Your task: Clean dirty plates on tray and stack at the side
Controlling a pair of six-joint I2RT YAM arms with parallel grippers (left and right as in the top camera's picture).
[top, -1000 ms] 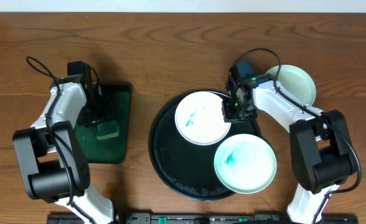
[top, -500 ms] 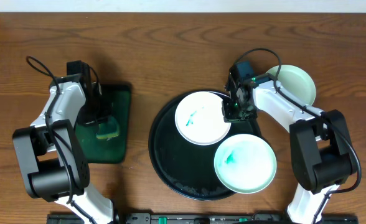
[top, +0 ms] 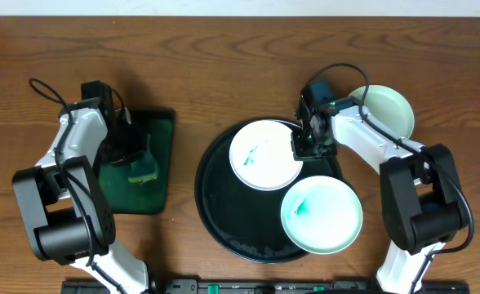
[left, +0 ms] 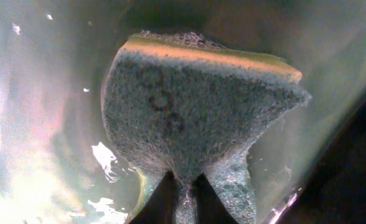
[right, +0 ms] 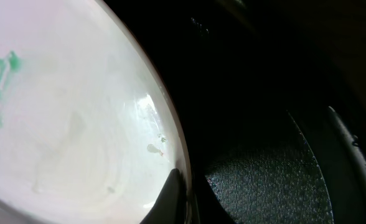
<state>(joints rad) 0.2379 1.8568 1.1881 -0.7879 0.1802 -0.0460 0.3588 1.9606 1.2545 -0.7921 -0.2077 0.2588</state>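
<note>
A: Grips first. What do we log?

B: The left gripper pinches the lower end of the sponge. The blue-green scrub face is toward the wrist camera, with the yellow layer behind. It hangs over the green tray at the table's left. The right gripper is clamped tight on the right rim of the far plate.

A: Plate positions?

B: The far plate sits on the back half of the black tray, with a thin teal smear left of its centre. The near plate lies front right, overhanging the tray's rim, with a larger smear on its left half. The third plate rests off the tray on the wood, partly covered by the right arm.

A: What does the next move turn on?

B: We judge the sponge goes to the far plate. That plate lies to the right of the left gripper, with bare table between them. The smear is on the side facing the left arm, away from the right gripper's hold, so the left arm is nearer to it.

A: Anything unclear?

B: We cannot tell whether the far plate is lifted or lying flat. The right gripper's lower finger is hidden under the rim. The left wrist view is blurred around the sponge. The exposed part of the third plate shows no smear.
</note>
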